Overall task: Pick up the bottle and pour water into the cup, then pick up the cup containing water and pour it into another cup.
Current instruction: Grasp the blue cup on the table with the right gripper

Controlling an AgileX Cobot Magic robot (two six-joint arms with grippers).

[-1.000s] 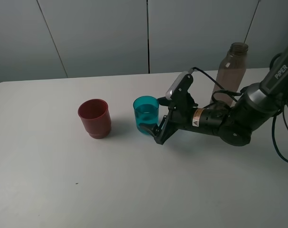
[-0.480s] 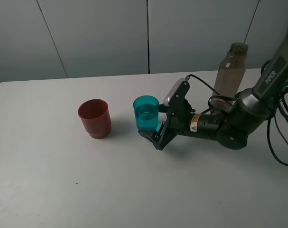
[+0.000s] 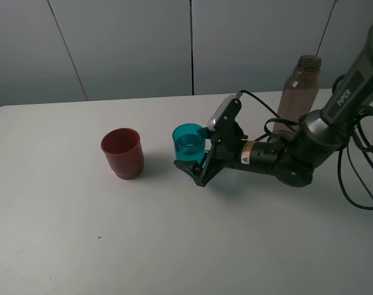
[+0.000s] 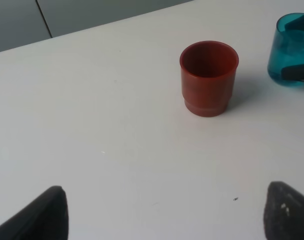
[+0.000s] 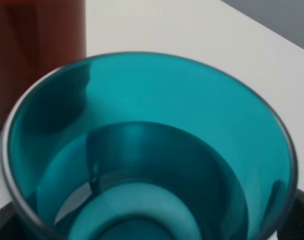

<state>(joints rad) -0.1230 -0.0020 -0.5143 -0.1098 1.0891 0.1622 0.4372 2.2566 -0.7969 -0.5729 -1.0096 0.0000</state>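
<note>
While the left gripper (image 4: 168, 210) waits with its two fingers spread wide and nothing between them, the job belongs to the other arm. Left of the middle of the high picture, the red cup (image 3: 121, 153) stands upright on the white table (image 3: 63, 233). Just to its right, with a gap between them, is the blue cup (image 3: 189, 141), with what looks like a little water at the bottom. The right gripper (image 3: 196, 161) has its fingers open on both sides of the blue cup, low down near the base, but it is not holding it yet. The cup stands on the table. Far to the right, the bottle (image 3: 298, 92) stands upright, and nothing holds it.

The step now, I think, is to move the open fingers further around the blue cup and close them on it. After that, the arm should lift the cup straight up, keep it level so no water slops out, move slowly, and stop with the blue rim above the red cup's mouth. Then it should tip gently. The fingers are low, so too soft a squeeze could let the cup slip.
</note>
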